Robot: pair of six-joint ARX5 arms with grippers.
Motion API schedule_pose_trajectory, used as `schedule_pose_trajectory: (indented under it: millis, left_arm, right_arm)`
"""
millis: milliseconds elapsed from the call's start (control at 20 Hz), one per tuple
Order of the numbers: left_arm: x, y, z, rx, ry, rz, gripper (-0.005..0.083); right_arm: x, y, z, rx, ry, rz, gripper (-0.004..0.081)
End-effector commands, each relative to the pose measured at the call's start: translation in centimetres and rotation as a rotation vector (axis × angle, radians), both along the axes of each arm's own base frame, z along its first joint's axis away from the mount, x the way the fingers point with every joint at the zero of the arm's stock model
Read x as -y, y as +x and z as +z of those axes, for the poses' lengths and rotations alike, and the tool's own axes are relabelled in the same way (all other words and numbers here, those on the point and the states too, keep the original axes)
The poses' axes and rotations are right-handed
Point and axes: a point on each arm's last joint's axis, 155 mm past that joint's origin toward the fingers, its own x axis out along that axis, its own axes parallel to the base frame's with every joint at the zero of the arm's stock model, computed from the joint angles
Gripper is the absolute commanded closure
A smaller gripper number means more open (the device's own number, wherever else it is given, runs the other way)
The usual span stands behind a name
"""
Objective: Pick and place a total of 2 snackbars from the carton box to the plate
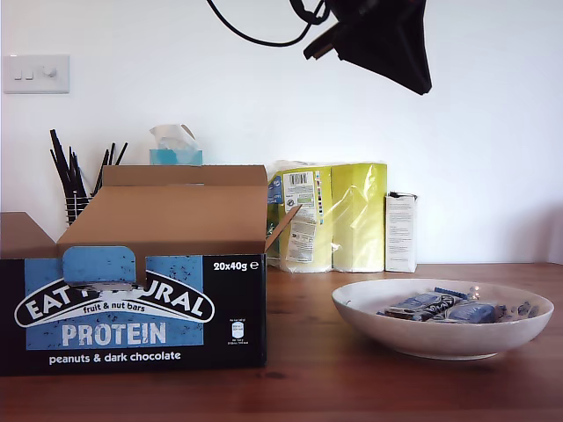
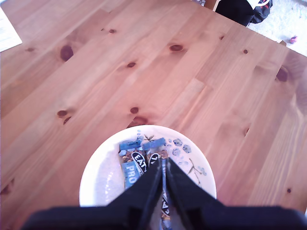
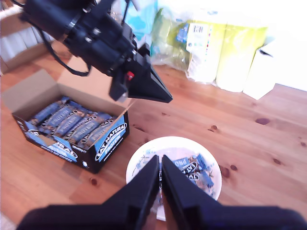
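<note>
Two or so snackbars (image 1: 440, 307) mid-plate (image 1: 387, 337), both hands closed, high above.

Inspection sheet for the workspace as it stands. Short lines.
Surface: wooden table, knotty, no spills seen.
Job's things: carton box open, rows of snackbars inside; plate beside it, at the exterior view's right, holds several bars, exact count unclear.
Clutter: tissue box, yellow pack of paper rolls, small white box and a holder of dark sticks, all behind along the wall; a paper sheet at the table edge.
Grippers: my first tool shut, high above the plate, empty; my second tool shut, also over the plate.
Cables: black cable loops off the raised arm, above everything.
Surroundings: white wall, wall switch.
</note>
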Motion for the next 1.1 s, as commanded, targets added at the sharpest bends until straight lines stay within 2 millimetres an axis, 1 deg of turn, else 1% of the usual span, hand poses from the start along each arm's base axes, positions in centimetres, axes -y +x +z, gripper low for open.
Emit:
schedule_pose_trajectory:
  millis: [0, 200, 300, 450, 550, 650, 750, 900, 1050]
  left_arm:
    - [-0.7, 0.7, -1.3, -0.015, 0.029, 0.012, 0.0793]
    - [-3.3, 3.2, -0.3, -0.001, 0.022, 0.071, 0.0793]
    - [-4.7, 4.1, 0.3, 0.006, 0.02, 0.095, 0.0793]
    - [-6.3, 4.5, 0.8, 0.032, -0.002, 0.119, 0.0793]
    - [-8.0, 4.4, 0.5, 0.051, -0.017, 0.143, 0.0793]
    - [-10.5, 4.5, 0.5, 0.081, -0.042, 0.184, 0.0793]
    - [-13.5, 4.7, 0.5, 0.118, -0.069, 0.237, 0.0793]
    - [-18.4, 4.9, 0.7, 0.168, -0.105, 0.327, 0.0793]
    - [-23.1, 4.9, 0.5, 0.218, -0.132, 0.419, 0.0793]
  right_arm:
    - [-0.5, 0.9, 0.2, 0.025, 0.01, 0.003, 0.0783]
    - [-1.6, 3.7, 0.8, 0.061, 0.025, 0.001, 0.0783]
    - [-2.3, 5.2, 0.8, 0.06, 0.022, 0.002, 0.0783]
    - [-3.2, 7.4, 0.5, 0.061, 0.011, 0.012, 0.0783]
    - [-3.7, 8.6, 0.1, 0.049, 0.016, 0.025, 0.0783]
    - [-3.8, 9.9, -0.2, 0.035, 0.035, 0.018, 0.0783]
    - [-3.5, 11.3, -0.6, 0.015, 0.058, 0.002, 0.0783]
    - [-1.9, 13.0, -2.0, -0.029, 0.057, -0.047, 0.0783]
    - [-0.1, 13.8, -2.3, -0.042, 0.066, -0.092, 0.0783]
